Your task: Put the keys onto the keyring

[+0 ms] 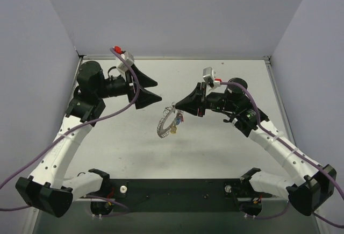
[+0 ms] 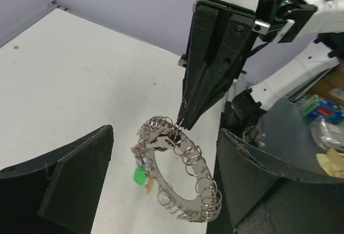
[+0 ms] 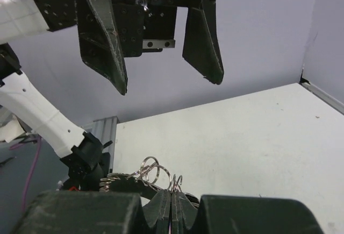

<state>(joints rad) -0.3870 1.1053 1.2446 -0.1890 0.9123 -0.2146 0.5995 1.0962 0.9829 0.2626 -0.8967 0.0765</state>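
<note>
Left gripper (image 2: 166, 132) sat nearest, its fingers wide apart, holding nothing. The right gripper (image 2: 183, 120) pinched one thin loop of the keyring (image 2: 185, 191). The keys (image 2: 141, 176) dangled from it. That tiny pinch could slip and drop the ring.

The keyring (image 2: 189, 201) is bright silvery metal that glints. Its flat band is smooth, and its rim is crowded with thin, shiny wire loops. The keys (image 2: 141, 176) hanging on it have coloured plastic heads in green, blue and yellow, with a dull sheen. The right gripper (image 2: 183, 121) and the left gripper (image 1: 157, 91) have fingers (image 2: 64, 180) of matt black plastic, faintly ridged in layers and a little rough at the edges. The table (image 2: 80, 72) is white, matt and smooth, with a few small specks. The arm casings (image 1: 70, 137) are white plastic with a soft gloss. The cable (image 1: 107, 117) has a smooth purple sheath.
</note>
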